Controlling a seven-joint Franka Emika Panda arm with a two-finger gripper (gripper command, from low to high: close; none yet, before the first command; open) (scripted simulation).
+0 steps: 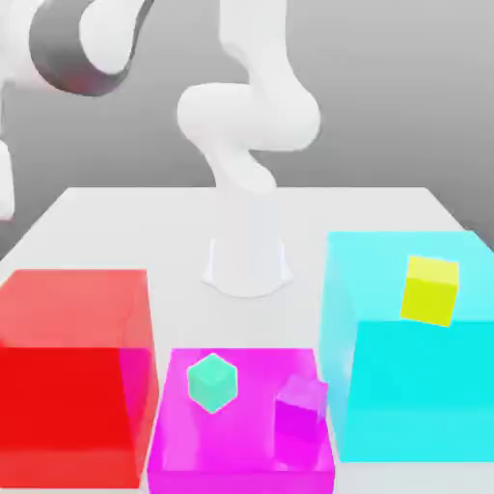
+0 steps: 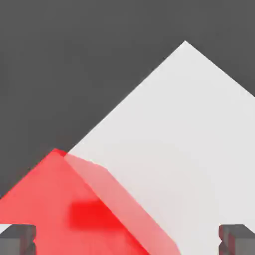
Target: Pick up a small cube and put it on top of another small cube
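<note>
The small mint-green cube (image 1: 211,382) shows within the outline of the translucent magenta box (image 1: 241,458), near the exterior view's front; I cannot tell whether it rests on the box or inside it. The small blue cube is hidden. In the hand view my gripper (image 2: 127,241) is open, its two grey fingertips (image 2: 17,239) far apart with nothing between them. It hangs high over the corner of the translucent red box (image 2: 55,199) and the white table (image 2: 189,139). A denser red patch (image 2: 92,214) shows through that box.
A purple cube (image 1: 301,410) sits beside the green one in the magenta box. A yellow cube (image 1: 429,289) shows in the tall cyan box (image 1: 415,405) at the exterior view's right. The red box (image 1: 72,376) stands at the left, the arm's base (image 1: 248,256) behind.
</note>
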